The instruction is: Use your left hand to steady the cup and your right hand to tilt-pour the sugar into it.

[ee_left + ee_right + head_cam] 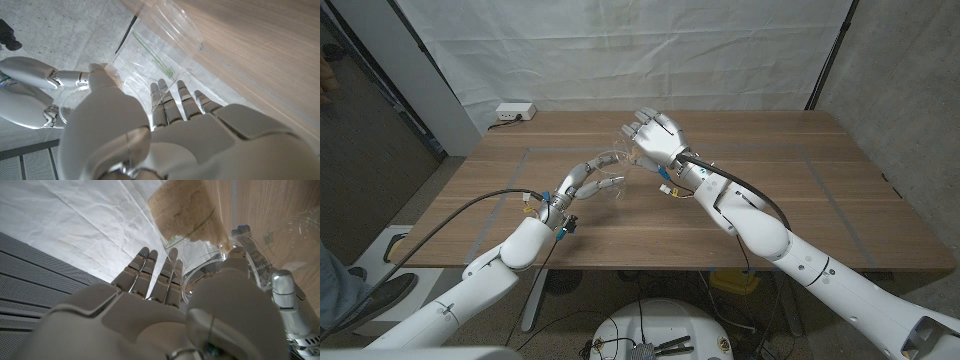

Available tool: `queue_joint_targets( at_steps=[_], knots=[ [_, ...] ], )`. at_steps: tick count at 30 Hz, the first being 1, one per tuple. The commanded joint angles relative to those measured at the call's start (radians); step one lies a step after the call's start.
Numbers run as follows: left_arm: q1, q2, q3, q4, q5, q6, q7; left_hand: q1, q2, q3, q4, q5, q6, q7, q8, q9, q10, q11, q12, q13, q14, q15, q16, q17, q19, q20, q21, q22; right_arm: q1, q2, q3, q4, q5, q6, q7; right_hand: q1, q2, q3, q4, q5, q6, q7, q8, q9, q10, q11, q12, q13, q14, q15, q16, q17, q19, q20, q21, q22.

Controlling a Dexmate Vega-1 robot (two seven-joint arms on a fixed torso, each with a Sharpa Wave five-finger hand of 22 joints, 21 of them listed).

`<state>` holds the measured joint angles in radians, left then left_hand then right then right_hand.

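While the wooden table spreads under both arms, with pale tape lines marking its top, a white sheet hangs behind it and a white power strip sits at the far left corner. At the picture's left edge part of a person shows.

The right hand is raised above the table's middle, fingers reaching up, and it grips a clear container of sugar tipped over; in the right wrist view the brown sugar lies heaped against the container's lower side, at its mouth. In the head view the container is too clear to make out well.

The left hand reaches in low from the left, and its fingers curl around the clear cup, which is held above the table just below and to the left of the right hand. In the left wrist view the left hand's thumb lies against the cup's rim while a clear bag or container with a green strip shows beyond the fingers. Whether sugar is falling I cannot tell.
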<state>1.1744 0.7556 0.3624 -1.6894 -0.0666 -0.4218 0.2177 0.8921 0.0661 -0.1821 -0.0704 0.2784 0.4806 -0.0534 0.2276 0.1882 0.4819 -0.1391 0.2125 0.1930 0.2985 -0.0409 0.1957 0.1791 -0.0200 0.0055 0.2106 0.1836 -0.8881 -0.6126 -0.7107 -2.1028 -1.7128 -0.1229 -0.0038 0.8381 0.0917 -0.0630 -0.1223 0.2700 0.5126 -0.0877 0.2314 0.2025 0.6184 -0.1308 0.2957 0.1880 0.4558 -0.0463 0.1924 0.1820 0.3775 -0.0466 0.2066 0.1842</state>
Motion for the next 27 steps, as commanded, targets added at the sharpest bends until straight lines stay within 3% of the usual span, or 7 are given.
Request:
queue_joint_targets(
  at_steps=[1,17,27],
  knots=[
    [0.006,0.0,-0.002,-0.008,0.003,-0.002,0.006,0.003,0.004,-0.01,0.0,-0.003,0.009,0.003,-0.003,0.005,0.006,-0.003,-0.004,0.003,0.005,-0.034,0.0,0.002,0.004,0.002,0.002,0.004,0.025,-0.004,-0.002,-0.014,-0.03,0.045,0.014,0.0,0.013,0.012,0.006,-0.003,0.058,-0.05,0.005,0.005,0.006,-0.004,-0.002,0.006,0.013,-0.101,-0.002,0.002,-0.004,-0.03,-0.001,0.001],
    [0.018,0.004,-0.01,-0.015,-0.008,-0.015,0.008,0.003,0.006,-0.016,0.002,-0.003,0.014,0.002,-0.006,0.005,0.013,-0.002,-0.004,0.003,0.006,-0.031,-0.001,0.002,0.004,0.002,0.001,0.004,0.073,-0.009,-0.021,0.008,-0.103,0.077,-0.046,0.002,0.017,0.015,0.006,-0.005,0.065,-0.059,0.005,0.006,0.011,-0.007,-0.002,0.006,0.013,-0.106,-0.002,0.001,-0.006,-0.032,-0.002,0.002],
    [0.037,0.008,-0.025,-0.018,-0.022,-0.023,0.016,0.003,0.008,-0.019,0.004,-0.004,0.015,0.002,-0.008,0.005,0.011,0.002,-0.006,0.003,0.007,-0.031,-0.001,0.002,0.003,0.003,0.001,0.004,0.052,-0.02,-0.002,0.01,-0.103,0.055,-0.035,0.007,0.019,0.017,0.003,-0.006,0.066,-0.066,0.004,0.006,0.014,-0.013,-0.003,0.006,0.015,-0.11,-0.002,0.001,-0.005,-0.034,-0.002,0.002]
  ],
)
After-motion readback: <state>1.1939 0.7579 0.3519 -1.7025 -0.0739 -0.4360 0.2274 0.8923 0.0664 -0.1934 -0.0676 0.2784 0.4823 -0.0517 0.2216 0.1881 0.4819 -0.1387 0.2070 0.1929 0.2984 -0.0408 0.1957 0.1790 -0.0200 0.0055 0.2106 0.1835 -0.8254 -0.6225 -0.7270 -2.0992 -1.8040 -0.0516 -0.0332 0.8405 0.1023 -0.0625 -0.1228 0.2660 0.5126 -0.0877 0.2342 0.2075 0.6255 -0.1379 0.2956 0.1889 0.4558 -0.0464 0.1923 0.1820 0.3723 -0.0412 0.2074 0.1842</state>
